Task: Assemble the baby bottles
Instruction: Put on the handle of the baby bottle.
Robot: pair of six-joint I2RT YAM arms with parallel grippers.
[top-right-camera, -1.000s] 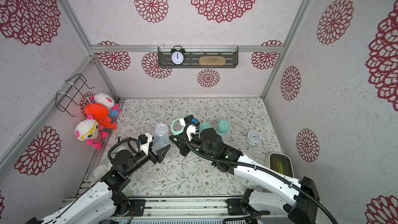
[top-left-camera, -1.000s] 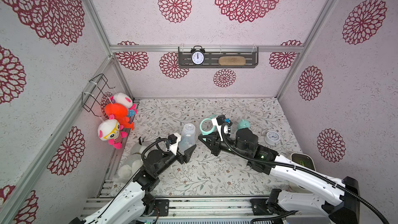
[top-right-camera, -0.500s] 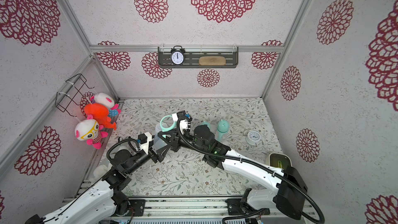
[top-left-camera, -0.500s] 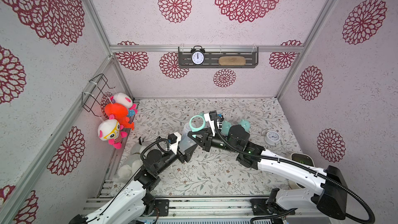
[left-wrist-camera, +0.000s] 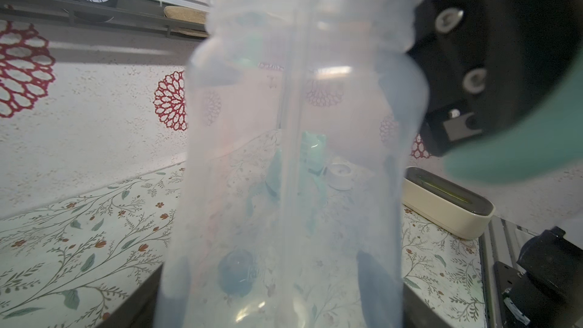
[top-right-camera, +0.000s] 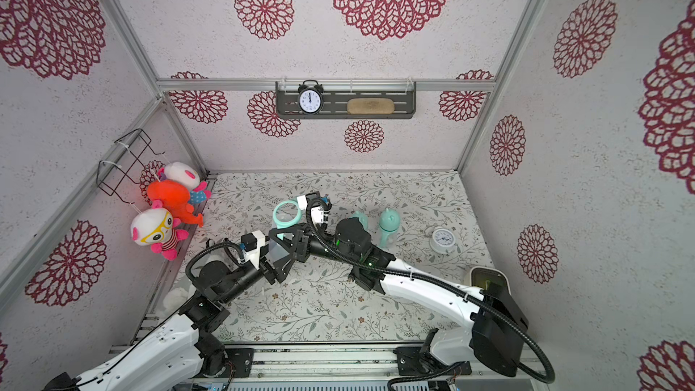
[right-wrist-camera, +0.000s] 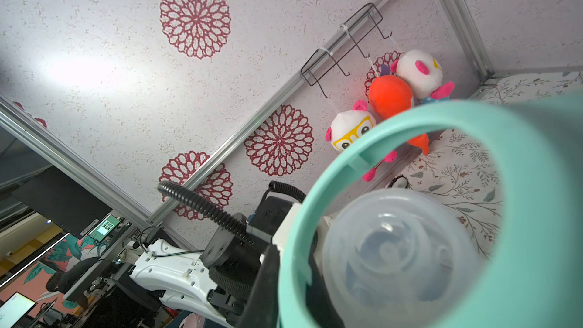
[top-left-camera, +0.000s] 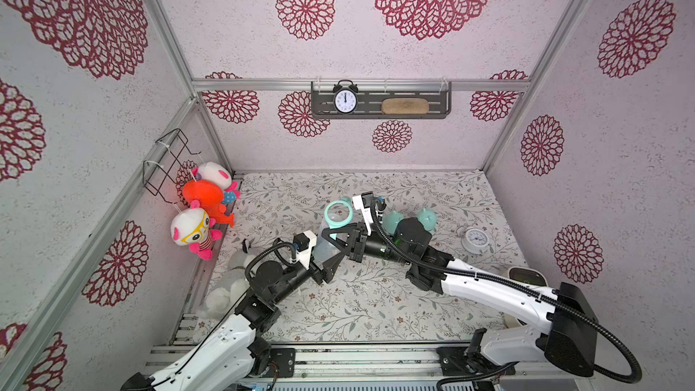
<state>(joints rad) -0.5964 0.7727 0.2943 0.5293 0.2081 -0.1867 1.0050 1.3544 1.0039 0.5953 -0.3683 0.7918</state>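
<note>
L gripper (top-left-camera: 326, 257) pinches clear bottle (top-left-camera: 322, 245) mid-tabletop; R gripper (top-left-camera: 333, 233) clamped on mint ring (right-wrist-camera: 542, 184) at bottle's mouth

The walls (top-left-camera: 225, 50) are pale pinkish white, speckled, with lacy crimson flower medallions. The mat (top-left-camera: 376, 310) is cream, printed with grey-green leafy vines and small rust-red blossoms. The ring (top-left-camera: 338, 214) is mint green; the bottle (top-left-camera: 324, 246) is clear with a milky, faintly blue cast. The caps (top-left-camera: 427, 217) on the two other bottles are the same mint. The small clock (top-left-camera: 475, 239) is white all over. The shelf (top-left-camera: 380, 116) is dark grey and bears a black-rimmed clock (top-left-camera: 345, 96) with a white face and a tan pad (top-left-camera: 405, 106). The plush toys are bright orange (top-left-camera: 203, 195), white with pink ears (top-left-camera: 212, 175), and white with yellow glasses and pink feet (top-left-camera: 191, 233). The robot arms (top-left-camera: 489, 287) are white with black joints.
</note>
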